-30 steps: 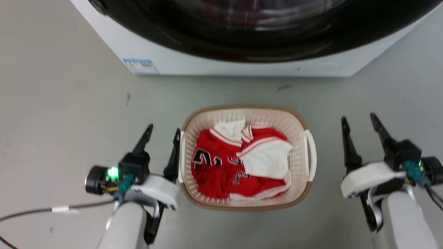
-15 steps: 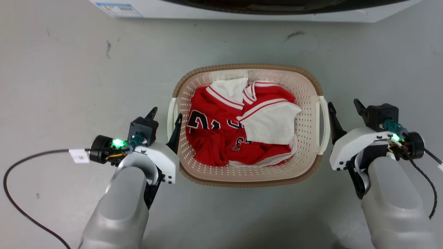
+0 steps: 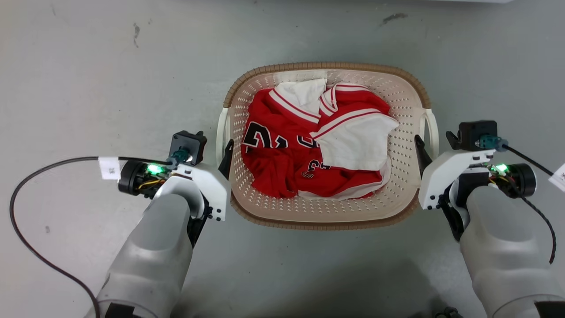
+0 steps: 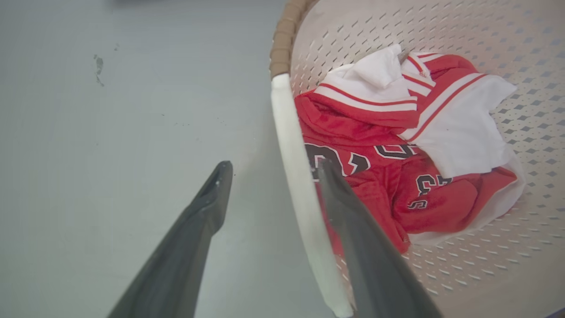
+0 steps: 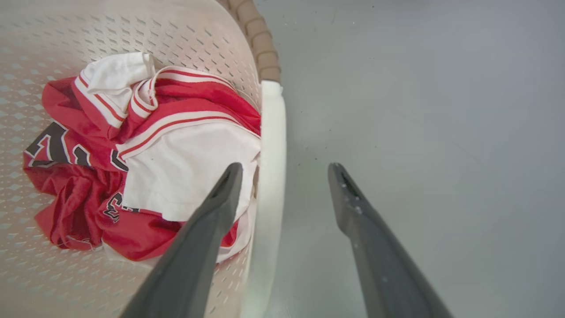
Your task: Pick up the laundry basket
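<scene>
Head view: the cream perforated plastic laundry basket with the brown woven-look rim (image 3: 322,215) stands on the grey floor (image 3: 88,66), between the two grippers. A crumpled red-and-white jersey (image 3: 282,172) lies inside. The left gripper (image 3: 214,138) and the right gripper (image 3: 432,136) are each set at a side handle. Nothing is clamped yet.

Step in hand, as judged: seating on the handles before closing. Both pairs of fingers should be closed together at mid-handle, and the lift kept level so the basket is not tipped. Cloth should be kept out of the pinch.

Left wrist view: the fingers are spread wide. The white left handle bar (image 4: 293,176) runs up between them, close against the inner finger (image 4: 353,229). Contact cannot be confirmed. The outer finger (image 4: 194,221) is over bare floor, clear of the bar. The jersey lies just beyond the inner fingertip.

Right wrist view: the same picture, mirrored. The fingers are spread and the white right handle bar (image 5: 271,145) sits between them, nearer the inner finger (image 5: 207,229). The outer finger (image 5: 366,229) is well clear, over the floor. The white cloth is right behind the inner finger, so a snag is possible on closing.
</scene>
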{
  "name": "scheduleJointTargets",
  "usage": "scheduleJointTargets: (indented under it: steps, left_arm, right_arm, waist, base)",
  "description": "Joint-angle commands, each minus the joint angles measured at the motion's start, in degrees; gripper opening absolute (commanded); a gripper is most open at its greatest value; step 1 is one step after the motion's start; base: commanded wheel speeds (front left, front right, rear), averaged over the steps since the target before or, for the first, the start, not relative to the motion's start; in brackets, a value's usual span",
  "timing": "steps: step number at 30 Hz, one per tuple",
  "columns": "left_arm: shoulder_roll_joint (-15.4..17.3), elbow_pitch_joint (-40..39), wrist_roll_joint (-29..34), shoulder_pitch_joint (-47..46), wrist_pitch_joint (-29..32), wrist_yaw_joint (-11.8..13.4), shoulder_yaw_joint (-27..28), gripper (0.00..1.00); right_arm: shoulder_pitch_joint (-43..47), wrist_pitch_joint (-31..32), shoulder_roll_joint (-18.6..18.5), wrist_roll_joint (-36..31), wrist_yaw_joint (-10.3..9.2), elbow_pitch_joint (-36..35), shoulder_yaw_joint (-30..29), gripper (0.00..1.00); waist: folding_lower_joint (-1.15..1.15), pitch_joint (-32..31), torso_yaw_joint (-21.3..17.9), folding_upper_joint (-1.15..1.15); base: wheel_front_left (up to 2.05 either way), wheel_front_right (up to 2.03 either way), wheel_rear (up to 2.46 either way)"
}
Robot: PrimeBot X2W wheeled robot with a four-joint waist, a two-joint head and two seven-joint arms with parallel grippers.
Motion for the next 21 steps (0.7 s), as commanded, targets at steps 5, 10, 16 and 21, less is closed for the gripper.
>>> scheduleJointTargets:
  steps: [5,10,16,21]
  left_arm:
    - [-0.5,3.8,-3.5,-3.5,1.4,0.0,-3.5,1.0]
    - [-0.7,5.2,-7.3,-5.5,2.8,0.0,-7.6,1.0]
    - [-0.1,5.4,-11.8,-6.9,4.4,0.0,-12.3,1.0]
    - [0.7,4.9,-15.3,-7.0,5.5,0.0,-15.7,1.0]
  right_arm:
    - [-3.4,0.8,0.0,-0.7,-0.06,3.1,0.2,1.0]
    - [-5.3,2.7,0.0,-1.5,-0.06,5.9,0.0,1.0]
    - [-6.8,4.2,-0.1,0.3,-0.06,8.4,1.8,1.0]
    - [-7.4,3.7,-0.1,0.0,-0.05,8.8,1.4,1.0]
  waist:
    - [-0.01,1.5,0.4,0.0]
    - [-0.01,2.3,0.7,0.0]
    - [-0.01,3.1,1.0,0.0]
    - [-0.01,3.6,1.0,0.0]
  base:
    - [0.0,0.0,0.0]
    - [0.0,0.0,0.0]
    - [0.0,0.0,0.0]
    - [0.0,0.0,0.0]
